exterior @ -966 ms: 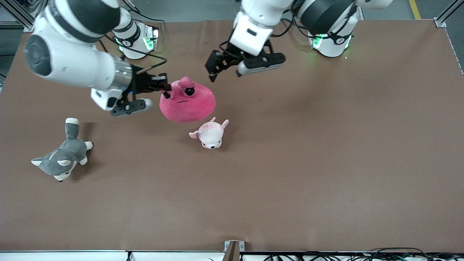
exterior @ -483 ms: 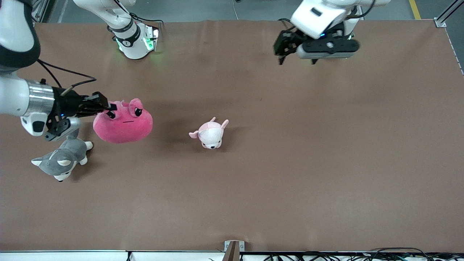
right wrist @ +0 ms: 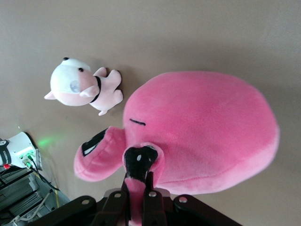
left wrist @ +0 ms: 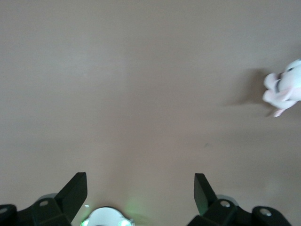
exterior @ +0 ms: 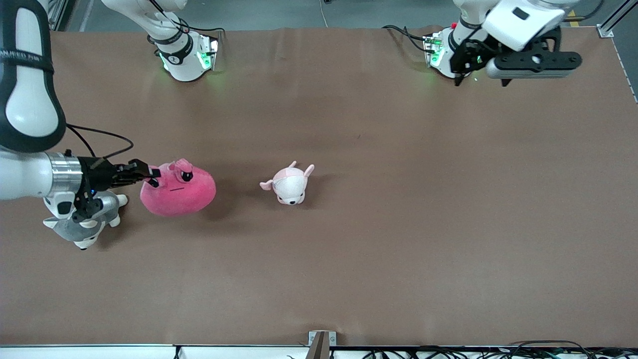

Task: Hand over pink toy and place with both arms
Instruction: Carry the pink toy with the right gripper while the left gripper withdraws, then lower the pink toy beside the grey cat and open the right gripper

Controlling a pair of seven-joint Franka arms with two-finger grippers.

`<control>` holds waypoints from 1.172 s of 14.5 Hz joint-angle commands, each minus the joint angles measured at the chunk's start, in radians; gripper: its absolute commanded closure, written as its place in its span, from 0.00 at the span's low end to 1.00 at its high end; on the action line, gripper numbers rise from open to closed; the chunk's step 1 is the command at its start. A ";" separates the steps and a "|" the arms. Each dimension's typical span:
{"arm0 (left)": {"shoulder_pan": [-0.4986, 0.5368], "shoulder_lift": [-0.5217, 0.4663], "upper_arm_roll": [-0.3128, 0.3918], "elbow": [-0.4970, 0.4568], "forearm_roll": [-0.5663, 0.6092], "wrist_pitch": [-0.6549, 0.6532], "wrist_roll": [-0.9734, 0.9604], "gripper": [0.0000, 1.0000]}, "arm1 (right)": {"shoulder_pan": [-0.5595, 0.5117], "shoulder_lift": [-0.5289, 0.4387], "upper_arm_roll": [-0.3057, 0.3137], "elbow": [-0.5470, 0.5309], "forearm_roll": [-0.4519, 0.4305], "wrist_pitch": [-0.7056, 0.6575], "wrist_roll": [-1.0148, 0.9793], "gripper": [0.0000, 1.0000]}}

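Observation:
The pink toy [exterior: 178, 191] is a hot-pink blob plush, held up in the air over the table toward the right arm's end, next to the husky. It does not rest on the table. My right gripper [exterior: 151, 176] is shut on a stubby bump by the toy's dark eye. In the right wrist view the toy [right wrist: 202, 127] fills the middle and the right gripper [right wrist: 139, 188] pinches pink fabric. My left gripper [exterior: 481, 82] is open and empty, up in the air by the left arm's base. In its own view the left gripper [left wrist: 139, 178] is over bare table.
A pale pink-and-white puppy plush [exterior: 290, 183] lies mid-table; it shows in both wrist views [left wrist: 284, 89] [right wrist: 82, 87]. A grey-and-white husky plush [exterior: 82, 228] lies partly under my right wrist. The brown table [exterior: 398, 224] stretches toward the left arm's end.
My right gripper has carried the pink toy toward the right arm's end and lower, close to the husky. My left gripper has drawn back, open, toward its base.

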 commanded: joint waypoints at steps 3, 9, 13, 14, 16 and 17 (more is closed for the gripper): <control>0.130 -0.027 -0.004 -0.075 0.004 0.043 0.141 0.00 | -0.022 0.089 0.016 0.035 0.008 0.062 0.002 0.97; 0.265 0.014 -0.002 -0.053 0.003 0.065 0.297 0.00 | -0.064 0.146 0.016 0.031 0.011 0.071 0.008 0.97; 0.300 0.097 0.000 0.031 0.010 0.083 0.303 0.00 | -0.082 0.164 0.016 0.029 0.013 0.060 0.024 0.97; 0.302 0.118 0.001 0.054 0.011 0.085 0.302 0.00 | -0.082 0.169 0.016 0.029 0.013 0.060 0.027 0.97; 0.303 0.172 0.001 0.117 0.010 0.083 0.297 0.00 | -0.084 0.181 0.016 0.026 0.010 0.059 0.025 0.96; 0.308 0.183 0.001 0.138 0.010 0.083 0.297 0.00 | -0.084 0.184 0.016 0.026 0.010 0.059 0.025 0.95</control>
